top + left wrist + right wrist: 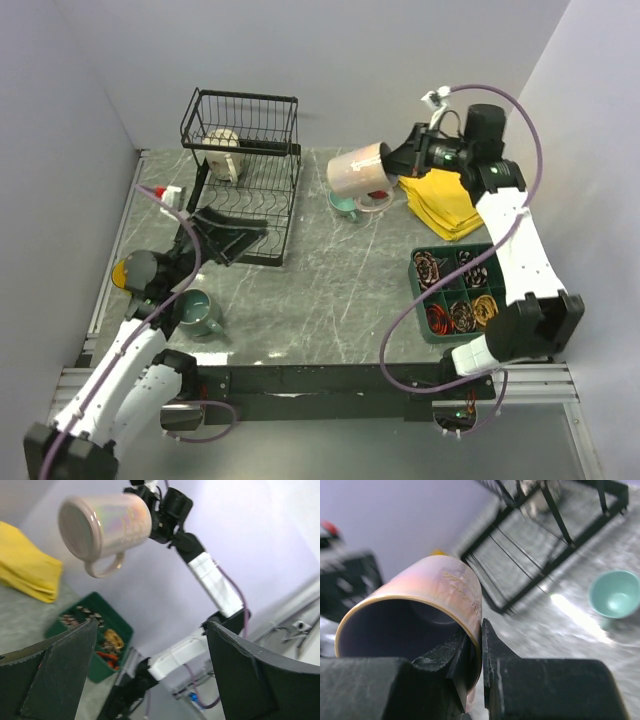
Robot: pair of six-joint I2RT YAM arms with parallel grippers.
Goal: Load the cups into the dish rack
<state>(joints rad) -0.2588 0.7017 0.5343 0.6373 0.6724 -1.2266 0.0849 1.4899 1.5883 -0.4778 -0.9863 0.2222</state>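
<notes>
My right gripper (pixel 392 160) is shut on the rim of the beige mug with lilac inside (pixel 357 170), one finger inside and one outside, and holds it tilted in the air right of the black dish rack (pixel 262 205). The wrist view shows the grip (pixel 476 655) on the mug (pixel 430 595). The small teal mug (pixel 344 208) and a reddish cup (pixel 376 200) stand below it. A cream mug (pixel 222 146) sits on the rack's lower tier. The grey-green mug (pixel 200 312) and yellow mug (pixel 128 270) are by the left arm. My left gripper (pixel 232 238) is open and empty at the rack's front end.
A yellow cloth (pixel 445 200) lies at the back right. A green compartmented tray (pixel 462 290) with small items stands at the front right. Walls close the table on the left, back and right. The left wrist view shows the held mug (pixel 105 525) and the tray (pixel 95 635).
</notes>
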